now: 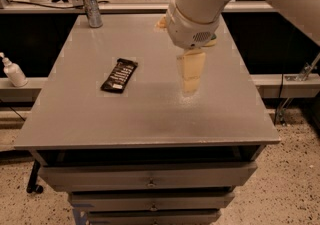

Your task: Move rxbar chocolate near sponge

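While the white arm [200,4] reaches in over the grey table [150,119], things sit like this from my left across. A small pump bottle [12,71] stands on a ledge far to the gripper's left, and a metal can [91,6] stands at the back corner. The rxbar chocolate [119,75] lies flat, left of the gripper and well apart from it. The gripper [191,74] hangs low over the table's middle — spread or closed, I cannot tell. Just behind it, to the right, the sponge [214,42] peeks out — mostly hidden by the arm.
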